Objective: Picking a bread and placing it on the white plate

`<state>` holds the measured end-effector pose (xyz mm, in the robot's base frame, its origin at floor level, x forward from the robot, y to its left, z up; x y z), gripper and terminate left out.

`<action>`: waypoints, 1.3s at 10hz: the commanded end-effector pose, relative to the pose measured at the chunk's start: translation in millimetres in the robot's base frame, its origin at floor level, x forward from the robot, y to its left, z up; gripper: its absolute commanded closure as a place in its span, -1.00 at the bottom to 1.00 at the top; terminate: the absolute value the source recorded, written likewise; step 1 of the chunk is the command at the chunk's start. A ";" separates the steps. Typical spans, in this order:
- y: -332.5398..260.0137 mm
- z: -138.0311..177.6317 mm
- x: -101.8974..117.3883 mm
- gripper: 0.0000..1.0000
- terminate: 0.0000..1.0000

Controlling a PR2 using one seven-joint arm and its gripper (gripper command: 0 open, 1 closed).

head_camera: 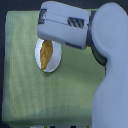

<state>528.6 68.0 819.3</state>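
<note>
The bread (46, 54), a golden-orange loaf with pointed ends, lies lengthwise on the white plate (55, 64) in the middle of the green cloth. The robot's grey and white arm (67, 25) reaches in from the exterior view's right and covers the plate's upper edge. The gripper itself is hidden: no fingers show in this view, so I cannot see whether anything touches the bread.
A green cloth (25, 85) covers the table. The arm's bulky upper part (112, 75) fills the exterior view's right side. Dark floor shows along the exterior view's left edge and top left corner.
</note>
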 end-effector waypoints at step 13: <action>14.6 -10.3 -10.6 -1.00 -1.00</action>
<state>524.8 79.4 815.1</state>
